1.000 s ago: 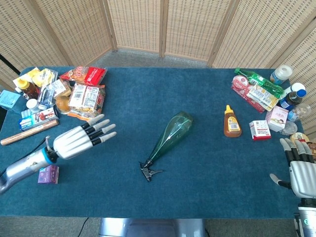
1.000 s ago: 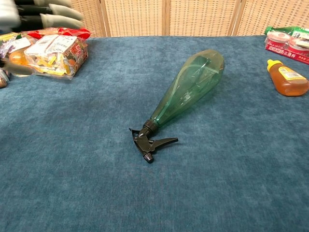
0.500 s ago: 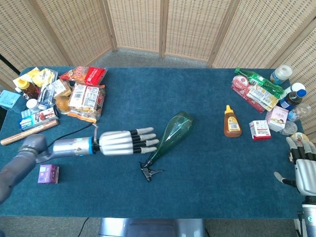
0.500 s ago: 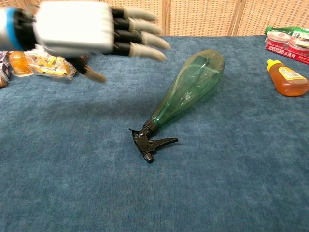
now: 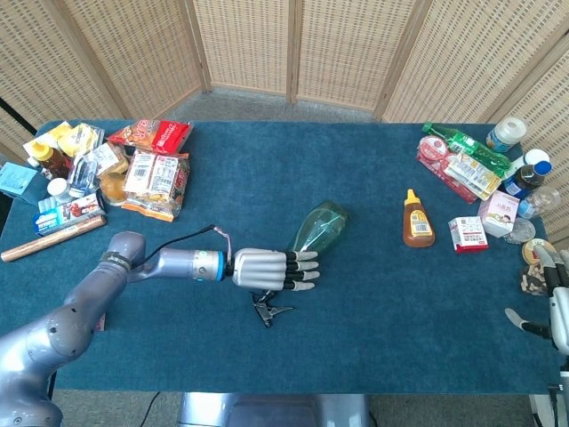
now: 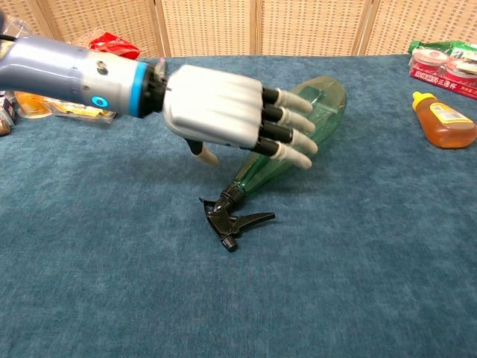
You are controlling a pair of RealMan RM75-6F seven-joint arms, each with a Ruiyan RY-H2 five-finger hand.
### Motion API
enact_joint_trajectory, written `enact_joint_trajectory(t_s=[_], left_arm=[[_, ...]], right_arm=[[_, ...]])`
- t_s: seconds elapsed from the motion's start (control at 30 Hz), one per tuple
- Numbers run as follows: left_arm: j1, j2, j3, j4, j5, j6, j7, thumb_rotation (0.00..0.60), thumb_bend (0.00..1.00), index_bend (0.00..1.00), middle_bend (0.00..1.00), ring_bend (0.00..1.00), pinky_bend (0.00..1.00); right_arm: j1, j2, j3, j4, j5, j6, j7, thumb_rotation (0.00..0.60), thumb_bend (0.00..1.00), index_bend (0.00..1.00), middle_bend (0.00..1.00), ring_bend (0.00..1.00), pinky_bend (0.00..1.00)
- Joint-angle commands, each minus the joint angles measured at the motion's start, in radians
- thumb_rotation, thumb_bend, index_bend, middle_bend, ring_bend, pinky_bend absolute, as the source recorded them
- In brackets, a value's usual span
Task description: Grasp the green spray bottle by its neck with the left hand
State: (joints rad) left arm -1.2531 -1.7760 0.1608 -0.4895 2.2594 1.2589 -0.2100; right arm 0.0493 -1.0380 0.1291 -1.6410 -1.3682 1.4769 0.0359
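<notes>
The green spray bottle (image 5: 320, 225) (image 6: 317, 112) lies on its side mid-table, its fat base toward the far right and its black trigger head (image 5: 268, 310) (image 6: 229, 218) toward me. My left hand (image 5: 267, 269) (image 6: 231, 110) hovers palm-down over the bottle's narrow neck end, fingers straight and apart, the thumb hanging below, holding nothing. It hides most of the neck in the head view. My right hand (image 5: 557, 311) sits at the table's right edge, only partly in frame, fingers up.
Snack packets (image 5: 156, 178) and small items crowd the far left corner. An amber honey bottle (image 5: 417, 220) (image 6: 443, 119) lies right of the spray bottle. Bottles and boxes (image 5: 484, 178) fill the far right. A small purple box sits near the left arm.
My left hand has swept right and down from the left side of the table until it is over the spray bottle's neck. The bottle has not moved. The right hand slid further out of frame.
</notes>
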Motion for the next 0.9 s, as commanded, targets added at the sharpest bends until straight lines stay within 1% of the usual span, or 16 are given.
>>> enact_joint_trajectory(t_s=[0.03, 0.17, 0.27, 0.3, 0.33, 0.37, 0.4, 0.43, 0.47, 0.5, 0.53, 0.7, 0.83, 0.9], left_arm=[[-0.026, -0.025, 0.029, 0.024, -0.013, -0.038, -0.002, 0.600, 0.00, 0.00, 0.00, 0.00, 0.00], [-0.044, -0.060, 0.051, 0.050, -0.035, -0.076, 0.006, 0.600, 0.00, 0.00, 0.00, 0.00, 0.00], [-0.057, -0.079, 0.069, 0.069, -0.042, -0.077, 0.005, 0.600, 0.00, 0.00, 0.00, 0.00, 0.00], [-0.058, -0.084, 0.070, 0.072, -0.048, -0.069, 0.004, 0.600, 0.00, 0.03, 0.03, 0.02, 0.04], [-0.057, -0.088, 0.071, 0.074, -0.054, -0.057, 0.000, 0.600, 0.00, 0.13, 0.15, 0.13, 0.15], [-0.055, -0.093, 0.073, 0.078, -0.062, -0.039, -0.006, 0.600, 0.00, 0.26, 0.31, 0.28, 0.29], [-0.055, -0.095, 0.078, 0.083, -0.063, -0.030, -0.007, 0.600, 0.00, 0.48, 0.55, 0.51, 0.49], [-0.056, -0.096, 0.087, 0.090, -0.062, -0.018, -0.005, 0.600, 0.00, 0.66, 0.74, 0.70, 0.65], [-0.056, -0.096, 0.092, 0.094, -0.063, -0.012, -0.002, 0.600, 0.00, 0.77, 0.85, 0.81, 0.74], [-0.056, -0.096, 0.097, 0.097, -0.064, -0.005, 0.002, 0.600, 0.00, 0.84, 0.92, 0.87, 0.80], [-0.055, -0.096, 0.101, 0.098, -0.067, 0.001, 0.005, 0.600, 0.00, 0.87, 0.95, 0.91, 0.83], [-0.051, -0.077, 0.119, 0.081, -0.083, 0.024, 0.026, 0.600, 0.00, 0.89, 0.99, 0.95, 0.89], [-0.049, -0.031, 0.112, 0.039, -0.107, 0.063, 0.057, 0.600, 0.00, 0.89, 1.00, 0.96, 0.90], [-0.053, 0.011, 0.104, 0.003, -0.118, 0.086, 0.082, 0.600, 0.00, 0.89, 1.00, 0.96, 0.90]], right_arm=[[-0.007, 0.010, 0.003, -0.003, 0.001, 0.009, 0.016, 0.600, 0.00, 0.00, 0.00, 0.00, 0.00], [-0.013, 0.019, 0.005, -0.007, 0.000, 0.017, 0.030, 0.600, 0.00, 0.00, 0.00, 0.00, 0.00], [-0.015, 0.022, 0.005, -0.010, -0.002, 0.018, 0.036, 0.600, 0.00, 0.00, 0.00, 0.00, 0.00], [-0.015, 0.023, 0.005, -0.010, -0.003, 0.019, 0.038, 0.600, 0.00, 0.00, 0.00, 0.00, 0.00], [-0.015, 0.023, 0.005, -0.011, -0.004, 0.019, 0.039, 0.600, 0.00, 0.00, 0.00, 0.00, 0.00], [-0.016, 0.024, 0.005, -0.012, -0.005, 0.019, 0.040, 0.600, 0.00, 0.00, 0.00, 0.00, 0.00], [-0.015, 0.024, 0.005, -0.012, -0.006, 0.018, 0.041, 0.600, 0.00, 0.00, 0.00, 0.00, 0.00], [-0.015, 0.025, 0.004, -0.012, -0.006, 0.017, 0.041, 0.600, 0.00, 0.00, 0.00, 0.00, 0.00], [-0.015, 0.025, 0.004, -0.012, -0.007, 0.017, 0.041, 0.600, 0.00, 0.00, 0.00, 0.00, 0.00], [-0.015, 0.025, 0.004, -0.012, -0.008, 0.016, 0.041, 0.600, 0.00, 0.00, 0.00, 0.00, 0.00], [-0.015, 0.025, 0.003, -0.013, -0.009, 0.016, 0.042, 0.600, 0.00, 0.00, 0.00, 0.00, 0.00], [-0.013, 0.025, 0.001, -0.019, -0.014, 0.014, 0.037, 0.600, 0.00, 0.00, 0.00, 0.00, 0.00], [-0.012, 0.025, 0.001, -0.023, -0.017, 0.016, 0.030, 0.600, 0.00, 0.00, 0.00, 0.00, 0.00], [-0.012, 0.024, 0.000, -0.023, -0.019, 0.017, 0.028, 0.600, 0.00, 0.00, 0.00, 0.00, 0.00]])
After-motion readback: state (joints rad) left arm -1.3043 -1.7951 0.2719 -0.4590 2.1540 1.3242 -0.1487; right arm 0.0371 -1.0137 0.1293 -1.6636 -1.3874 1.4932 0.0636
